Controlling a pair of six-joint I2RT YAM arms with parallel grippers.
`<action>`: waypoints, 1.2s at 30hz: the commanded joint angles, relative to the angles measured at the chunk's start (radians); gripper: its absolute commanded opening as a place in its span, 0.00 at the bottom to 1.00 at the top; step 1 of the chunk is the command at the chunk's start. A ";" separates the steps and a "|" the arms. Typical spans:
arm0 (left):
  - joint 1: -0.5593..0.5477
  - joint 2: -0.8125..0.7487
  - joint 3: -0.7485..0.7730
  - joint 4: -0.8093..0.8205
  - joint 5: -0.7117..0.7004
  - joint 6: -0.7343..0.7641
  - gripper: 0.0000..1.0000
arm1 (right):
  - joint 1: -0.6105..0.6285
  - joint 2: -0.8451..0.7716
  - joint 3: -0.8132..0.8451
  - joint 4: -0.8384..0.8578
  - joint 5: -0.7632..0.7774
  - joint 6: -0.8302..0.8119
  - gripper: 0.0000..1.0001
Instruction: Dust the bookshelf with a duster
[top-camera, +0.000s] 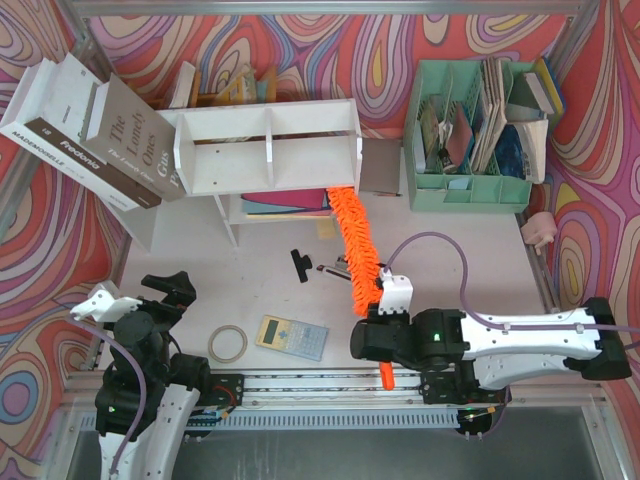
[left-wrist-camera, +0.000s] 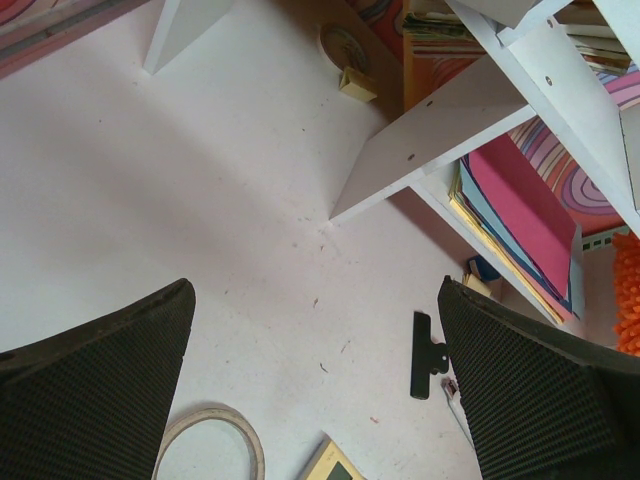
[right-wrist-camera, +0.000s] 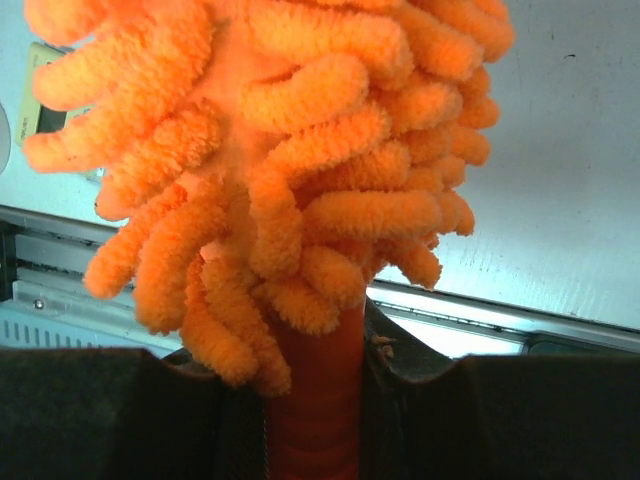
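The white bookshelf (top-camera: 268, 145) stands at the back middle, with coloured papers lying on its lower tier. The fluffy orange duster (top-camera: 357, 250) runs from the shelf's lower right corner back to my right gripper (top-camera: 384, 335), which is shut on its thin orange handle (right-wrist-camera: 315, 400). In the right wrist view the duster's head (right-wrist-camera: 290, 150) fills the frame above the fingers. My left gripper (top-camera: 166, 292) hovers at the near left, open and holding nothing. Its view shows the bookshelf's board (left-wrist-camera: 440, 130) ahead and the duster's edge (left-wrist-camera: 628, 295) at far right.
Large books (top-camera: 90, 130) lean at the back left. A mint-green file organizer (top-camera: 475, 135) stands at the back right. A black clip (top-camera: 300, 265), a tape ring (top-camera: 228, 343) and a calculator (top-camera: 292, 337) lie between the arms. The metal rail (top-camera: 330, 385) runs along the near edge.
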 joint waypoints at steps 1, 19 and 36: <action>0.008 -0.005 -0.014 0.019 0.007 0.013 0.99 | 0.000 0.029 0.017 -0.038 0.104 0.067 0.00; 0.008 0.000 -0.016 0.021 0.010 0.012 0.98 | -0.076 0.058 -0.036 0.152 -0.022 -0.093 0.00; 0.008 -0.001 -0.015 0.022 0.012 0.012 0.98 | -0.087 0.017 -0.088 0.141 -0.037 -0.053 0.00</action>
